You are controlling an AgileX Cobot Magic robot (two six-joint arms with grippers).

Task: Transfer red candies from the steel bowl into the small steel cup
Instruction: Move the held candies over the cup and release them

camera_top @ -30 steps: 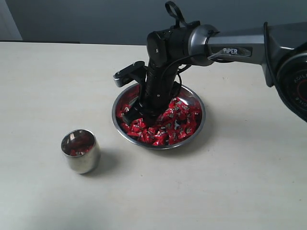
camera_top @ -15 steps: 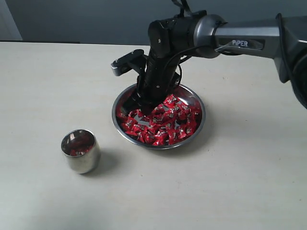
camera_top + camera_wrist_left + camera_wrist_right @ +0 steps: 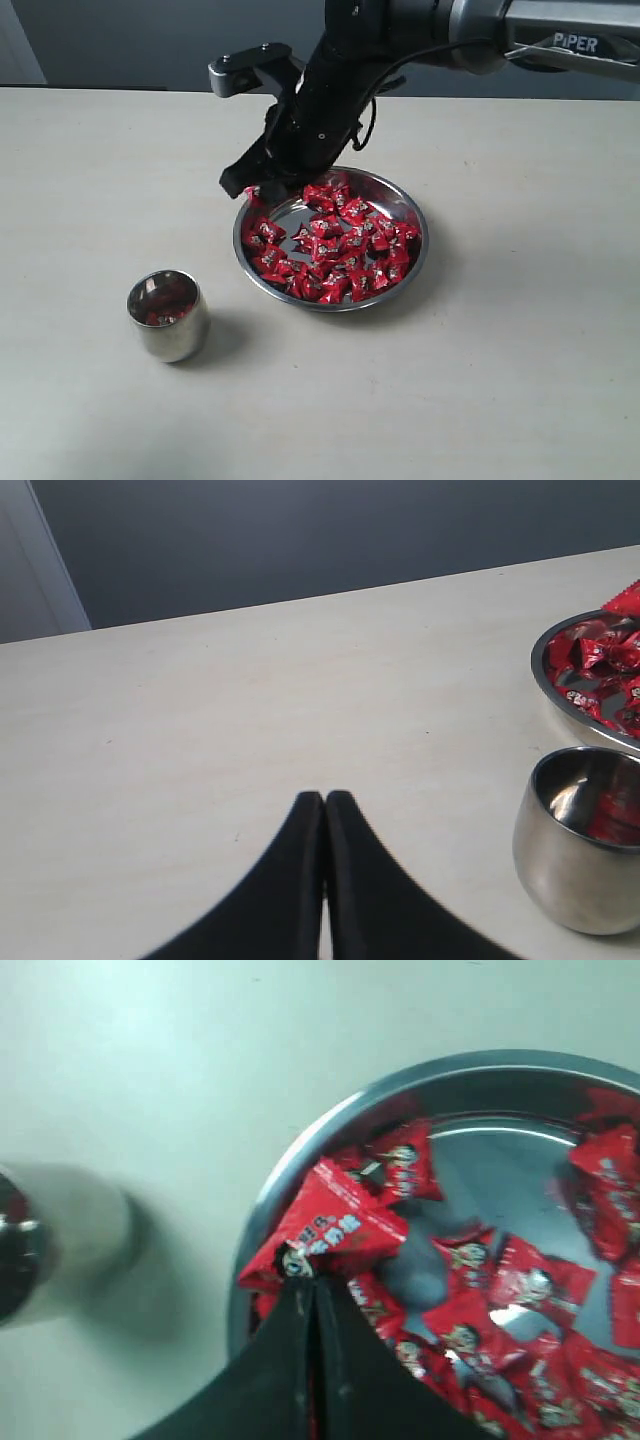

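Ext. view: the right claw (image 3: 247,188) is hanging over the far-left rim of the steel bowl (image 3: 420,250). Its tips are pressing together w/ a bit of red wrapper showing at them. The red candies (image 3: 340,250) are lying spread over the bowl's floor, w/ some bare steel showing on the far side. The small steel cup (image 3: 168,318) is standing upright on the desk (image 3: 500,390), apart from the bowl on its near-left side, w/ red glinting inside. The dark arm (image 3: 340,80) is reaching in from the upper right.

Left wrist view: the left claw (image 3: 323,805) is held well above bare desk (image 3: 200,730), both fingers pressing tight together w/ nothing btwn them. The cup (image 3: 570,850) is standing upright nearby, w/ red wrapper showing inside. The bowl's rim (image 3: 540,670) is peeking in just beyond it, w/ candies (image 3: 600,660) inside.

Right wrist view: the right claw (image 3: 310,1290) is clamping one held candy (image 3: 335,1222) by a corner of its wrapper. That candy is hanging above the bowl's rim (image 3: 290,1160). The other candies (image 3: 520,1280) are lying in the bowl underneath. The cup (image 3: 60,1240) is showing only as a blur outside the bowl.
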